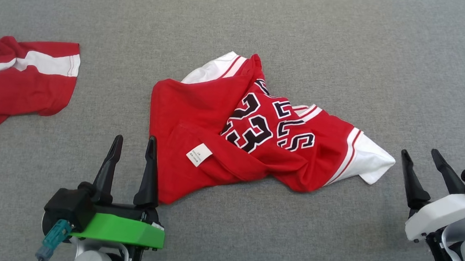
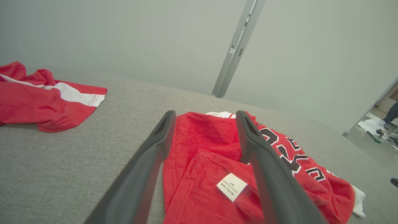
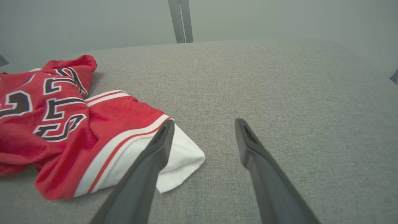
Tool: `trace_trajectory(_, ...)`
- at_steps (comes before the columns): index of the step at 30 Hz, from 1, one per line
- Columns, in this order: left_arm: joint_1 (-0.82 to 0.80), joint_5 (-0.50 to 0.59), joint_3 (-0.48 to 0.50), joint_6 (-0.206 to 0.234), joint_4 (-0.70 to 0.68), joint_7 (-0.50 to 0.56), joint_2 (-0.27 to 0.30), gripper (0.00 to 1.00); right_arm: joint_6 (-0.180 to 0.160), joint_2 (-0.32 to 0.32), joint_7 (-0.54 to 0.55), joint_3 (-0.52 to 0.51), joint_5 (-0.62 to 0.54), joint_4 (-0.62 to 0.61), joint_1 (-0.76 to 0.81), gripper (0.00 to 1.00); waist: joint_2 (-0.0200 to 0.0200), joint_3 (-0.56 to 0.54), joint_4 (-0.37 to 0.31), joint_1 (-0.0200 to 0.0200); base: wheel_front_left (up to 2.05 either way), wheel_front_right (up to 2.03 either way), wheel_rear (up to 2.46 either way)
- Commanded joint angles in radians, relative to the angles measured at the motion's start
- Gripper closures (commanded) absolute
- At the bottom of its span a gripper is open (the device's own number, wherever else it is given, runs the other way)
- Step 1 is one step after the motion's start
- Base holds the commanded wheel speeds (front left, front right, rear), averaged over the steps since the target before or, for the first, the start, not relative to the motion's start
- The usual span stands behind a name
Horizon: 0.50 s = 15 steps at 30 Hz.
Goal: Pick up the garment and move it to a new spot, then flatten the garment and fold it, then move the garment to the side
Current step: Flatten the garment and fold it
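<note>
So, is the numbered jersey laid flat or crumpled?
Crumpled: the jersey lies bunched on the grey cushion, folds overlapping its lettering, care label exposed, white sleeve sticking out.

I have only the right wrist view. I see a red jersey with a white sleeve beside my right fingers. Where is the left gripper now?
Observer: The left gripper is open, at the near left edge of the jersey. I cannot tell whether it touches the cloth.
Operator: Is any other cloth around?
Observer: Yes. A second red garment with a white band lies apart from the jersey, at the far left.
Operator: Does any label show on the jersey?
Observer: A small white label faces up on the near red fold, close to the left gripper.
</note>
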Motion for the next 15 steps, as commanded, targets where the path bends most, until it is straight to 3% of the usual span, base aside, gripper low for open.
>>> trace_trajectory(1, 0.001, 0.011, 0.001, -0.008, 0.012, 0.0, 0.002, 0.0, -0.001, 0.013, -0.014, -0.002, -0.021, -0.027, 0.016, 0.0, 0.0, -0.015, -0.014, 0.0, 0.0, 0.0, 0.0)
trace_trajectory(10, -0.023, 0.018, 0.007, -0.017, 0.079, 0.0, 0.002, 0.0, -0.001, 0.097, -0.041, -0.004, -0.121, -0.16, 0.059, 0.0, 0.0, -0.046, -0.037, 0.0, 0.0, 0.0, 0.0)
trace_trajectory(15, 0.004, 0.027, 0.025, -0.012, 0.08, 0.0, 0.002, 0.0, -0.001, 0.164, -0.074, -0.054, -0.206, -0.214, 0.093, 0.0, 0.0, -0.065, -0.04, 0.0, 0.0, 0.0, 0.0)
